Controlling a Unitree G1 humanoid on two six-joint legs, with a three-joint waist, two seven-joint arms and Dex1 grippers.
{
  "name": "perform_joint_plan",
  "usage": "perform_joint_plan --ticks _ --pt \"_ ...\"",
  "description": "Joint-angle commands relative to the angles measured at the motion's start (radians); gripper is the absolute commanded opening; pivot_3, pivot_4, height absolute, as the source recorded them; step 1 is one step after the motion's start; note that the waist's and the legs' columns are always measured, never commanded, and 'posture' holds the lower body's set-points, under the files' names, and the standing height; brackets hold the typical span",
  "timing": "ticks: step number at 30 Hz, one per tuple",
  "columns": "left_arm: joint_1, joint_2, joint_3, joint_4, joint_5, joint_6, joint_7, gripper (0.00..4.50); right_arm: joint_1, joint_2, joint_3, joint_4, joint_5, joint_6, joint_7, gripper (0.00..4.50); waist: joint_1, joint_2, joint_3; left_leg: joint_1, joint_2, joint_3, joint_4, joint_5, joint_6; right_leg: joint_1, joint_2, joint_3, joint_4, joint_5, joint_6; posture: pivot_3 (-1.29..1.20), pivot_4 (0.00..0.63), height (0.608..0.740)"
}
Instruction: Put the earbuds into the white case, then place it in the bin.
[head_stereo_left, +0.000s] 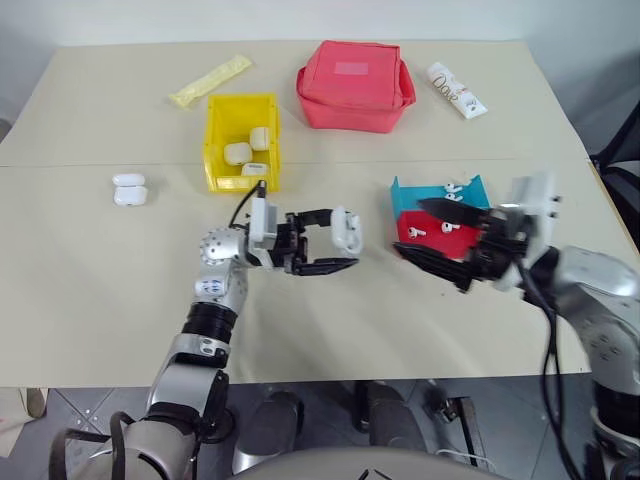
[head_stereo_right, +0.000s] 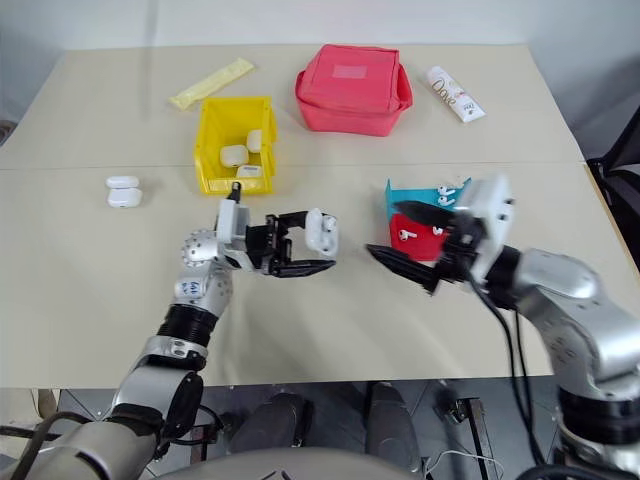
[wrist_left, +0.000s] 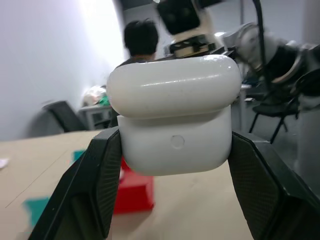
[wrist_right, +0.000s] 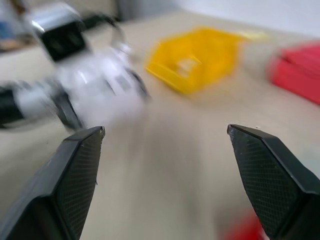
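White case (wrist_left: 175, 122) pinched between left gripper (head_stereo_left: 335, 243) fingers (lid open).

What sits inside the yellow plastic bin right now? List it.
Three small glossy white cases lie in the yellow plastic open-top bin, toward its back and front. All look closed, so whether earbuds are inside them cannot be seen; the near wall hides part of the floor.

The left pincer (wrist_right: 100, 90) and the bin (wrist_right: 200, 57) are smeared by blur in the right wrist view. The earbuds (head_stereo_left: 446, 227) are too small for detail. The red tray (wrist_left: 134, 192) is partly hidden behind the white case (wrist_left: 175, 120).
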Motion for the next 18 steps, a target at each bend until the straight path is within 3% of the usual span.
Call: perform_joint_plan --ticks 1,9,14,18 --pt "-0.025 0.02 0.03 0.021 -0.003 -0.02 0.001 2.82 0.12 -0.033 -0.174 -0.057 0.016 -0.015 0.023 4.12 0.001 0.0 0.0 0.0 0.0 0.0 0.0 0.0 0.0 0.0 0.0 0.0 0.0 0.0 0.0 0.0 0.15 0.74" --pt "-0.058 0.074 0.076 0.085 -0.001 -0.042 0.006 2.82 0.461 -0.004 -0.494 -0.101 0.022 -0.018 0.059 4.12 0.008 0.0 0.0 0.001 0.0 0.002 0.0 0.0 0.001 0.001 0.001 0.002 -0.002 0.0 0.0 0.0 0.15 0.74" --pt "-0.084 0.09 0.091 0.123 0.002 -0.058 0.007 2.82 0.512 0.003 -0.52 -0.129 0.041 -0.016 0.038 4.12 0.008 -0.001 0.0 0.002 0.001 0.003 -0.001 -0.001 0.001 0.001 0.001 0.003 -0.003 0.0 0.001 0.0 0.15 0.74" --pt "-0.091 0.084 0.094 0.121 0.003 -0.073 0.014 2.82 0.406 -0.087 -0.442 -0.095 0.027 0.019 -0.008 4.12 0.005 -0.001 0.001 0.002 0.001 0.003 -0.001 -0.001 0.001 0.001 0.0 0.003 -0.003 0.0 0.001 0.0 0.15 0.74"
